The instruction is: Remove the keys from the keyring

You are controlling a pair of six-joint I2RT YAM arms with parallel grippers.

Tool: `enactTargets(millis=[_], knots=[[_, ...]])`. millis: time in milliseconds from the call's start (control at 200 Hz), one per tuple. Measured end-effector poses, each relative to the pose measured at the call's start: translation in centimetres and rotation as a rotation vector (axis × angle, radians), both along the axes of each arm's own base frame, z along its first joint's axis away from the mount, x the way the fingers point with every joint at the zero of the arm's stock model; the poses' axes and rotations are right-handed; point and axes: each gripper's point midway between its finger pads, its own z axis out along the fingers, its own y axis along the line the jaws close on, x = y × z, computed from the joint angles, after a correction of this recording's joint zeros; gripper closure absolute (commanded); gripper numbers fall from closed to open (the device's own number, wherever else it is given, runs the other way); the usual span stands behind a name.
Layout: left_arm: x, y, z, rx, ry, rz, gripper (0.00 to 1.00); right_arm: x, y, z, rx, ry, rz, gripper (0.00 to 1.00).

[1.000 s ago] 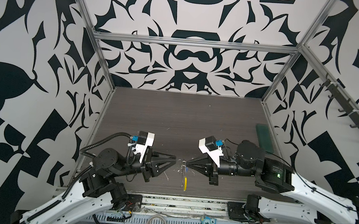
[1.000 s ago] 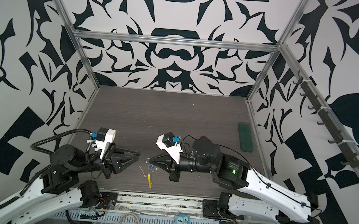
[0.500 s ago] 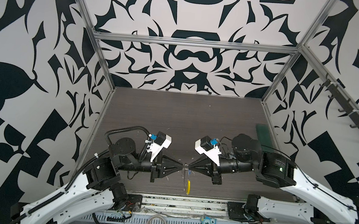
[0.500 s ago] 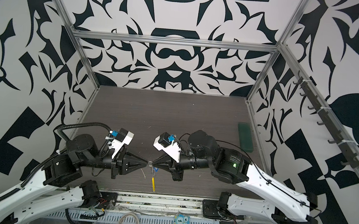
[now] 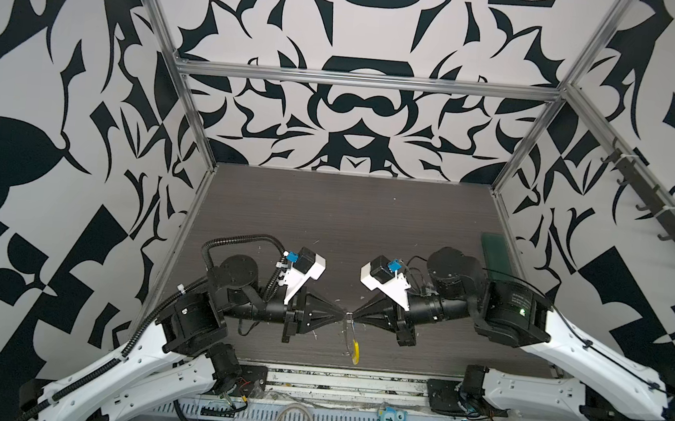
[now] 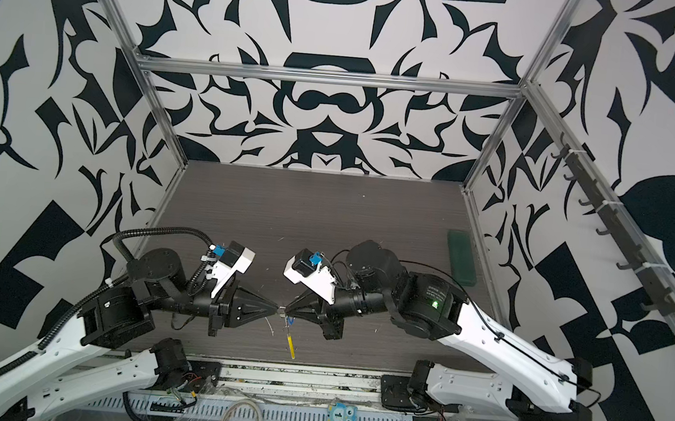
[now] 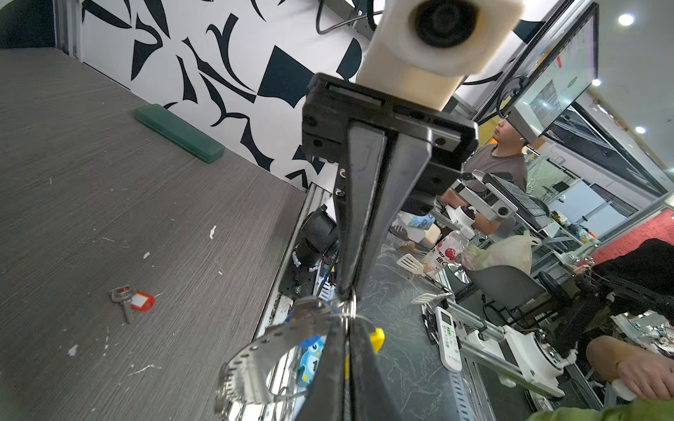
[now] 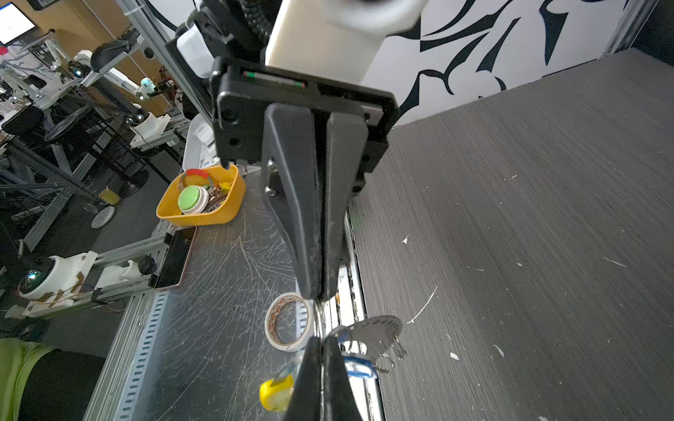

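Left wrist view: the red key (image 7: 136, 300), a metal key with a red tag, lies loose on the table (image 7: 109, 164), well apart from the keyring (image 7: 255, 359). So one key looks done. The blue key (image 8: 359, 366) hangs at the keyring and, as I judge it, is the one left to free.

In both top views the left gripper (image 5: 341, 314) and right gripper (image 5: 353, 315) meet tip to tip over the middle of the table's front edge. The keyring dangles between them with its yellow piece lowest. Both pairs of jaws are pressed together, each pinching the keyring from its own side. Which exact part each has cannot be told.

The red tag's white label looks blank. A blue owl card (image 5: 390, 420) on the front rail seems to show a "1"; nothing else reads.
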Motion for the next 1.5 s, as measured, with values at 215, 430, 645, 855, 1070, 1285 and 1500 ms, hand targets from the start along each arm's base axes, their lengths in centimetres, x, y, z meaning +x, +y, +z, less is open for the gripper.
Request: enactTargets(millis=[215, 430, 645, 855, 1070, 1285, 1500], knots=[[-0.1, 0.0, 0.1, 0.013, 0.002, -0.004, 0.85, 0.0, 0.3, -0.1, -0.018, 0.008, 0.01, 1.0], [0.0, -0.1, 0.0, 0.021, 0.006, -0.005, 0.91, 0.3, 0.9, -0.6, -0.033, 0.012, 0.018, 1.0], [0.0, -0.1, 0.0, 0.022, 0.004, -0.007, 0.93, 0.3, 1.0, -0.5, -0.038, 0.014, 0.021, 1.0], [0.0, -0.1, -0.1, 0.026, 0.003, -0.007, 0.87, 0.4, 1.1, -0.5, -0.039, 0.008, 0.018, 1.0], [0.0, 0.1, -0.4, 0.04, 0.005, -0.001, 0.95, 0.5, 1.0, -0.5, -0.044, 0.003, 0.01, 1.0], [0.0, 0.1, -0.4, 0.04, -0.006, 0.001, 1.0, 0.5, 1.1, -0.5, -0.042, 0.005, 0.008, 1.0], [0.3, 0.4, -0.1, 0.016, -0.029, 0.026, 1.0, 1.4, 0.9, 0.4, 0.008, -0.047, -0.041, 0.67]])
